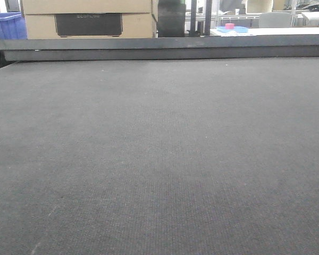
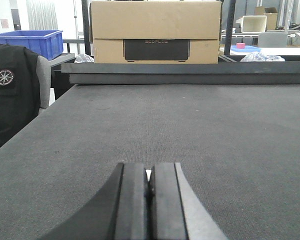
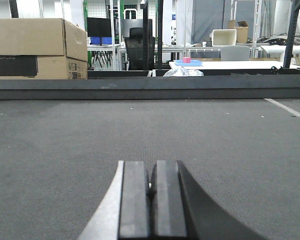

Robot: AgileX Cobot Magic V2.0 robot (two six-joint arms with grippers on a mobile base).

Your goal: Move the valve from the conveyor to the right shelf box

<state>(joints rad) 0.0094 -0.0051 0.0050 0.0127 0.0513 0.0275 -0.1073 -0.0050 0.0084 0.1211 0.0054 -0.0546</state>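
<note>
Valve not visible in any view. Conveyor (image 1: 159,159) belt shows bare flat surface all the way to the dark rail (image 1: 165,50) at its far edge. Left gripper (image 2: 149,200) and right gripper (image 3: 151,200) sit low over the belt, pads pressed together, nothing held. Cardboard box (image 2: 155,30) stands behind the rail; jacket (image 2: 12,90) hangs just off the belt's left edge.

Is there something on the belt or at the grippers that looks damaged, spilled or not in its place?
Nothing stands out. The conveyor is flat and free of spills; only a thin pale line crosses it at the right. No valve is in view. The left gripper and the right gripper are shut and hold nothing.
</note>
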